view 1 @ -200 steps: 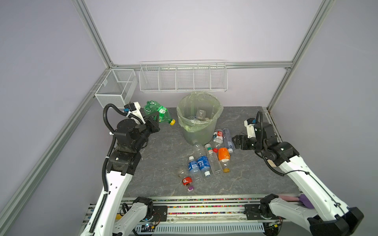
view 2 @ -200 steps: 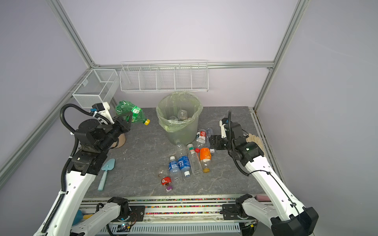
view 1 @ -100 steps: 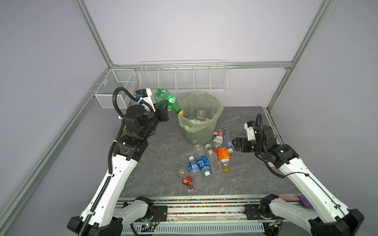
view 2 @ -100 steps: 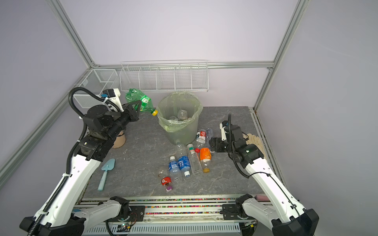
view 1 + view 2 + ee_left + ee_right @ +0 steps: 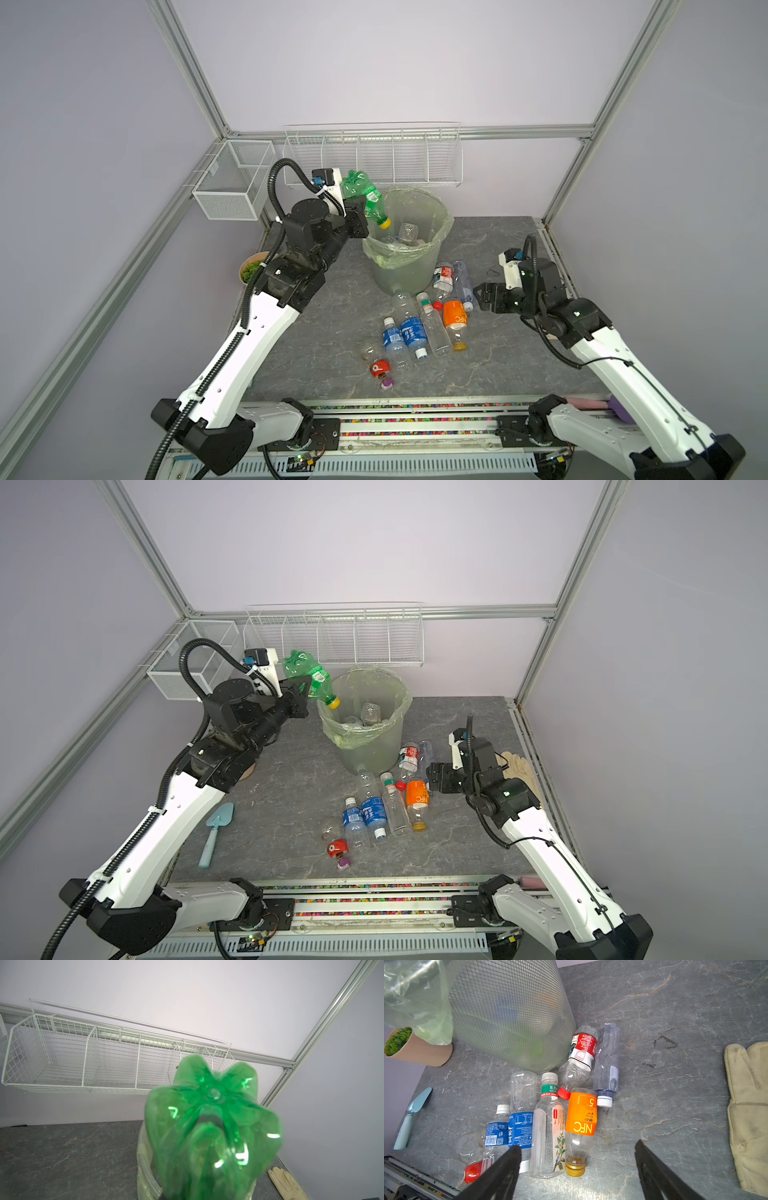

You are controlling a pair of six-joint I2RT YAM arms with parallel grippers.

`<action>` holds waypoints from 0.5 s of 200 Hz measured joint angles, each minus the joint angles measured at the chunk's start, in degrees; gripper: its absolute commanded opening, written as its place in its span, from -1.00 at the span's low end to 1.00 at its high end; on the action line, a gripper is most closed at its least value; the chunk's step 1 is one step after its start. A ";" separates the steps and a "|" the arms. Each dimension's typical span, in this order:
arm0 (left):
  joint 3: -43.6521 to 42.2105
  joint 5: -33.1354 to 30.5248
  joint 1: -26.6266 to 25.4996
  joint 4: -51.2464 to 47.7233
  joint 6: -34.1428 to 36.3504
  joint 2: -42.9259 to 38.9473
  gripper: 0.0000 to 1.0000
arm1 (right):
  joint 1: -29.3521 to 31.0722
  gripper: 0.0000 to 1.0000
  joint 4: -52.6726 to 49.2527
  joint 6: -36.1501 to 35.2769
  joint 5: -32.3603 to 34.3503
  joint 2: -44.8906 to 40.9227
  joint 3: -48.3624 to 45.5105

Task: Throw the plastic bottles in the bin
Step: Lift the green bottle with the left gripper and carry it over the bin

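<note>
Across the lower middle of both top views, table [image 5: 316,332]: grey stone-patterned slab.
bin [image 5: 399,274] [image 5: 370,750]: upright just above frame centre, lined with a pale green bag, clear bottles already inside.
plastic bottles [image 5: 415,328] [image 5: 548,1126]: some seven lying flat below the bin, the nearest against its base.
left gripper [image 5: 365,203]: upper left of centre, clamped on the green bottle [image 5: 359,187] [image 5: 212,1126].
right gripper [image 5: 482,295] [image 5: 577,1145]: centre right, jaws spread wide, empty, just beside the loose bottles.
green bottle: tilted, yellow cap down over the bin's left rim.
</note>
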 measured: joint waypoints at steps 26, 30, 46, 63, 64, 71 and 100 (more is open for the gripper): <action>2.47 -2.91 -2.38 -0.79 2.60 1.36 -0.81 | -0.04 0.76 -0.04 0.02 0.00 -0.02 -0.50; 2.80 -3.30 -2.75 -0.76 3.02 1.57 -0.81 | -0.04 0.76 -0.04 0.02 0.00 -0.02 -0.57; 3.80 -4.83 -4.09 -0.79 4.37 2.38 -0.81 | -0.09 0.76 -0.04 0.02 0.00 -0.17 -0.92; 4.37 -6.40 -5.33 -0.79 5.64 3.23 -0.81 | -0.09 0.76 -0.11 0.20 0.00 -0.57 -1.27; 4.42 -6.54 -5.44 -0.79 5.75 3.30 -0.81 | -0.09 0.76 -0.13 0.20 0.00 -0.59 -1.27; 4.68 -7.06 -5.86 -0.81 6.21 3.69 -0.81 | -0.09 0.77 -0.17 0.22 0.00 -0.76 -1.31; 6.32 -8.79 -7.21 -1.03 7.96 5.73 -0.81 | -0.09 0.77 -0.26 0.37 0.00 -1.46 -1.42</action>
